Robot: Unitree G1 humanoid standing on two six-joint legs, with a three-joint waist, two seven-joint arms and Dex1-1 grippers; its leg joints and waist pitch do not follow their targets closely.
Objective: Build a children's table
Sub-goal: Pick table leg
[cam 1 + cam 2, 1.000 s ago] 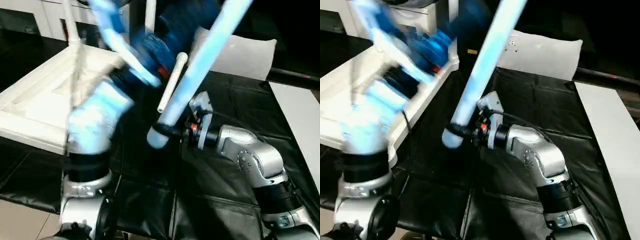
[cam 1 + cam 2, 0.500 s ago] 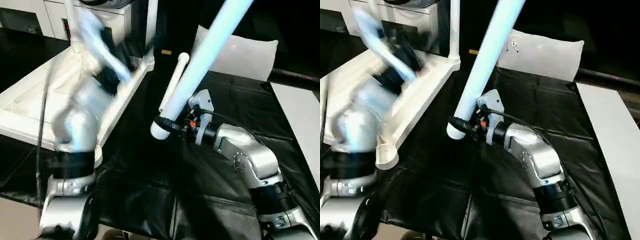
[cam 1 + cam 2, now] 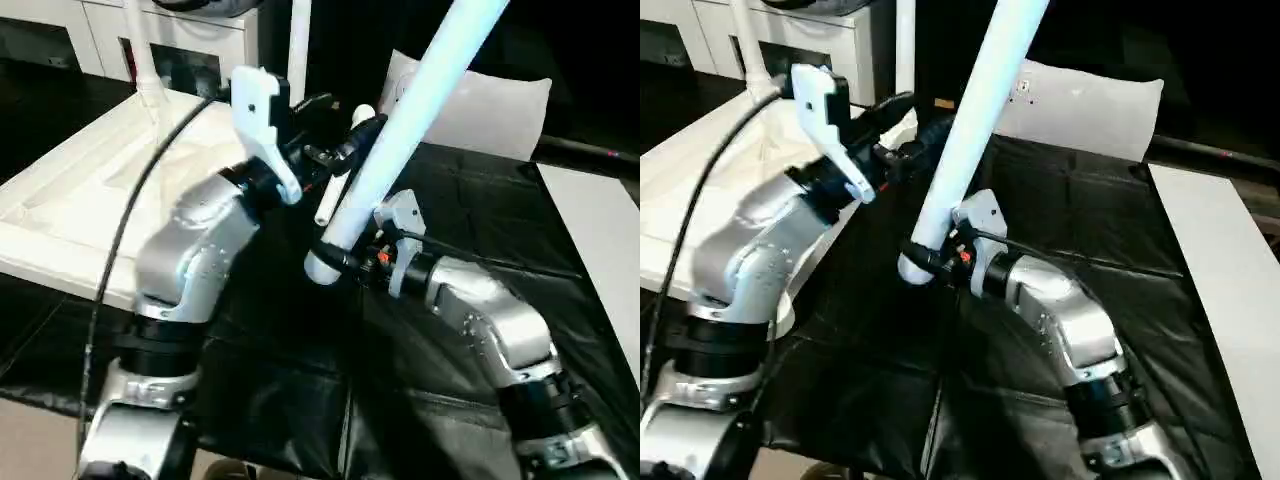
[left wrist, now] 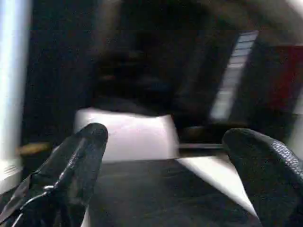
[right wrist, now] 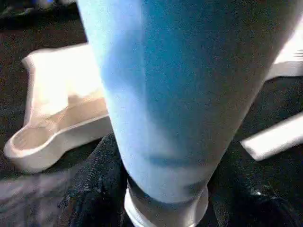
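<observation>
The white tabletop (image 3: 70, 200) lies underside up at the left, with two legs (image 3: 140, 50) standing upright in its far corner sockets. My right gripper (image 3: 340, 262) is shut on the thick end of a long white leg (image 3: 420, 90) that slants up and away; the right wrist view shows that leg (image 5: 180, 94) between the black fingers (image 5: 94, 184). My left gripper (image 3: 340, 122) is raised just left of the held leg, open, with nothing between its fingers (image 4: 80, 156). Another leg (image 3: 338, 165) lies on the black cloth behind.
A white pillow-like slab (image 3: 480, 100) lies at the back. A white cabinet (image 3: 200, 30) stands behind the tabletop, and a white board (image 3: 600, 230) runs along the right. Black cloth (image 3: 300, 350) covers the work surface.
My left arm has moved a little to the side and down, beside the held leg. The right gripper and its leg have barely moved.
</observation>
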